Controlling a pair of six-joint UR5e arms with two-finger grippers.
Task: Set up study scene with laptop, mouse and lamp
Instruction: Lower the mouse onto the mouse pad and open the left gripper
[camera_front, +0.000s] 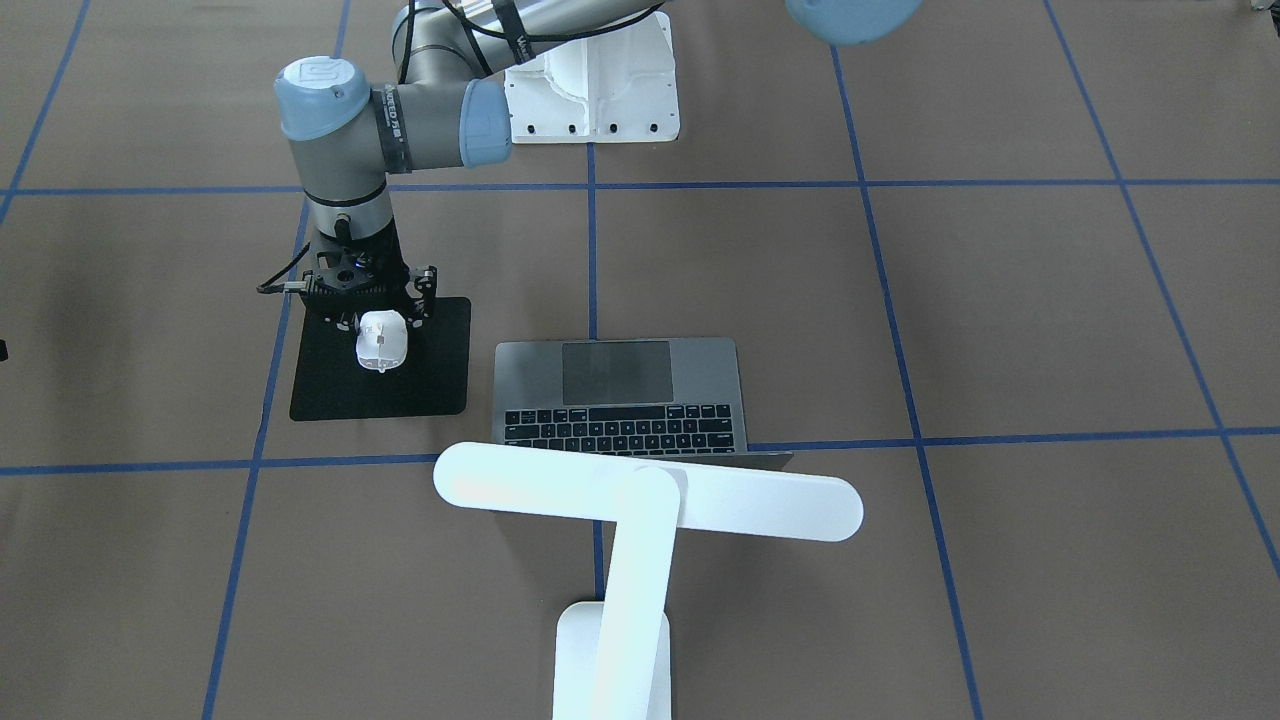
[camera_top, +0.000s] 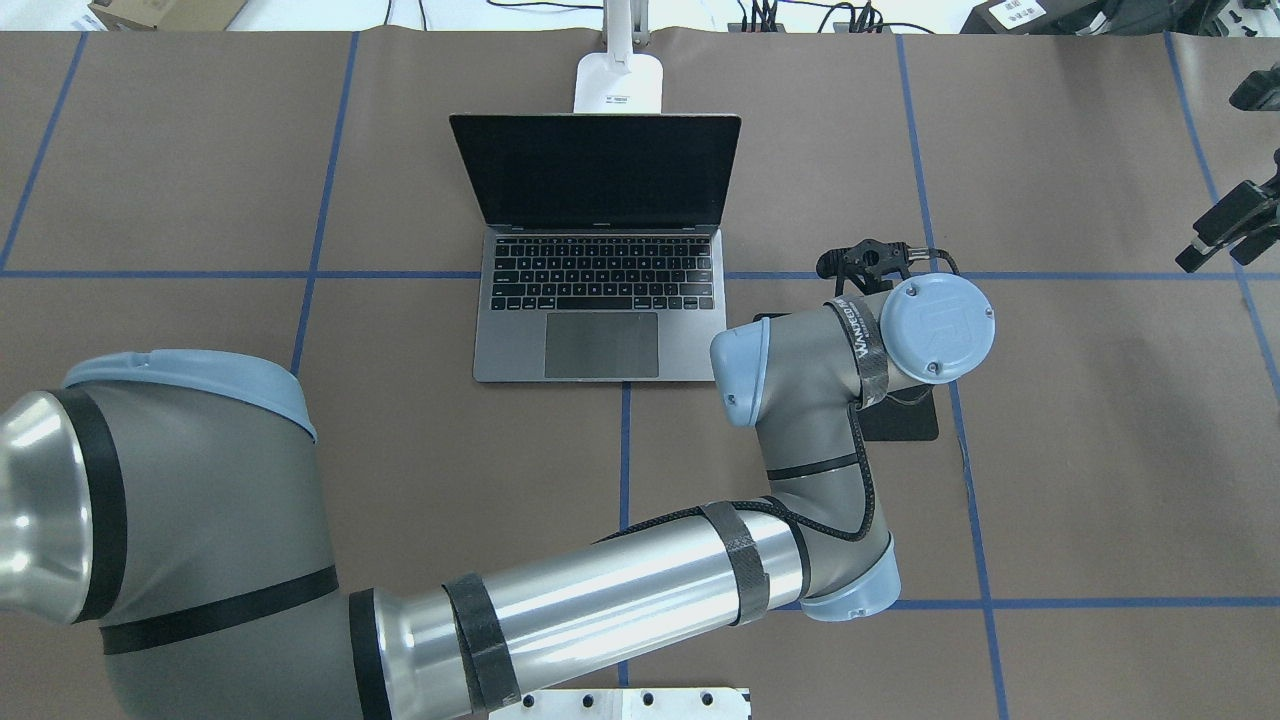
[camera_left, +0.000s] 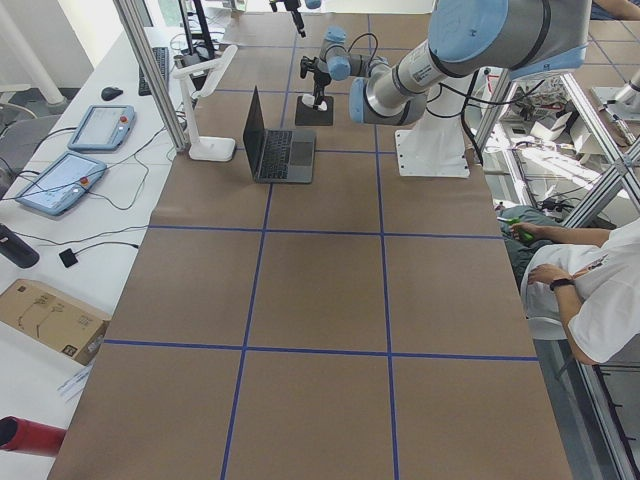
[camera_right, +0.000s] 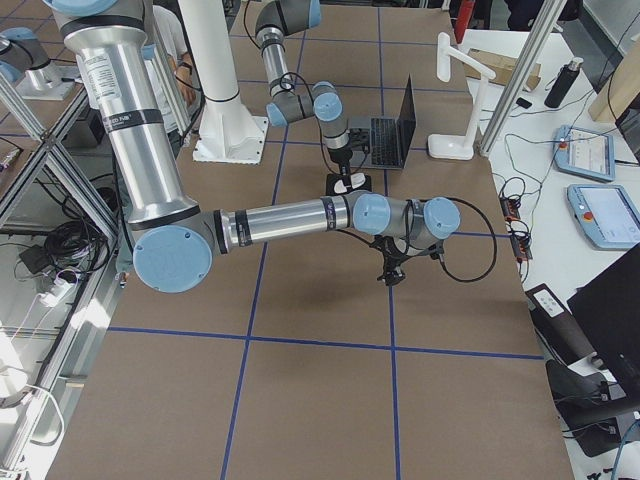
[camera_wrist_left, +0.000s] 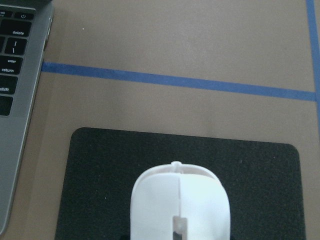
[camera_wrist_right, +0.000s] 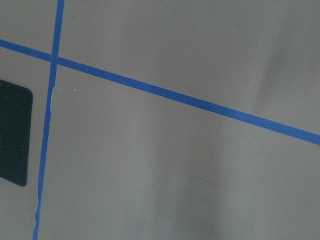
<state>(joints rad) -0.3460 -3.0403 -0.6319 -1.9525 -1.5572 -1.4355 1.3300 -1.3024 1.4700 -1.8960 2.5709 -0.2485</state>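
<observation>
Jaws of the left gripper (camera_front: 384, 328) are pinching the small white oval mouse (camera_front: 382, 347), likely light and slippery, by its sides. Right gripper (camera_right: 390, 268): open and empty.

Cropped and covered
The mouse (camera_wrist_left: 180, 200) runs off the left wrist view's lower edge (rear half lost); overhead the left arm (camera_top: 800, 400) covers it, and the lamp (camera_top: 618, 85) loses its head.

mouse (camera_wrist_left: 180, 200) white | mat (camera_wrist_left: 100, 170) black | laptop (camera_top: 690, 340) grey, black keys | lamp (camera_front: 640, 495) white
</observation>
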